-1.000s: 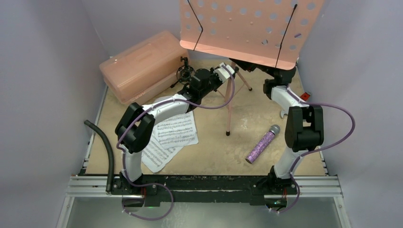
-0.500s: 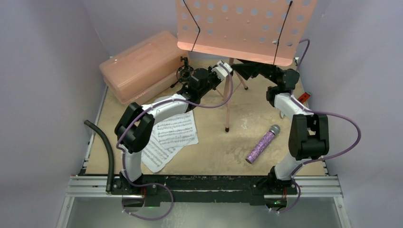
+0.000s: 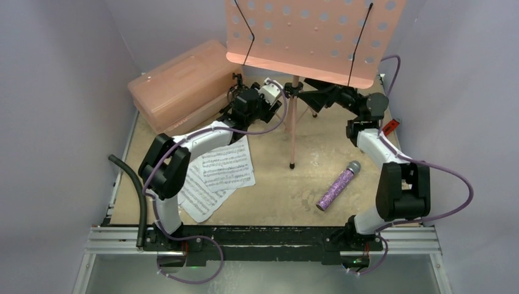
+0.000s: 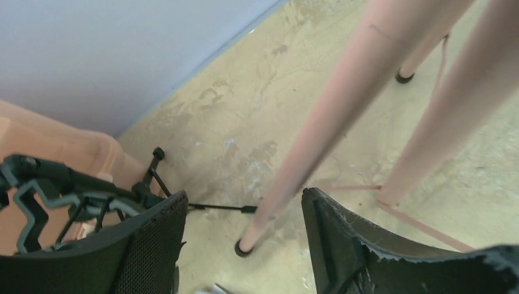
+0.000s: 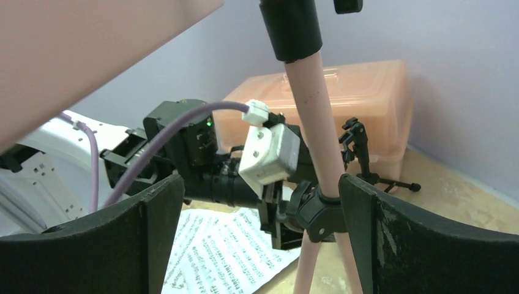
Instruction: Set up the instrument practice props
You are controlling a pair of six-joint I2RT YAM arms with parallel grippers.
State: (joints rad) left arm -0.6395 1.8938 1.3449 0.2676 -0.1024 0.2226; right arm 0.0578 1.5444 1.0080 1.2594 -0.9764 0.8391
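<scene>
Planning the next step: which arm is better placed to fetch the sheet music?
Left, probably: the sheet-music pages lie beside its forearm, and the left fingers stand open. The right fingers are across the music stand pole from them.

Lighting: bright, even, diffuse from overhead; shadows faint, soft-edged. Glare: small highlight on pink case (image 3: 183, 82) lid. Focus: top view sharp; pink music stand (image 3: 315, 37) legs and desk soft, close-up in wrist views
</scene>
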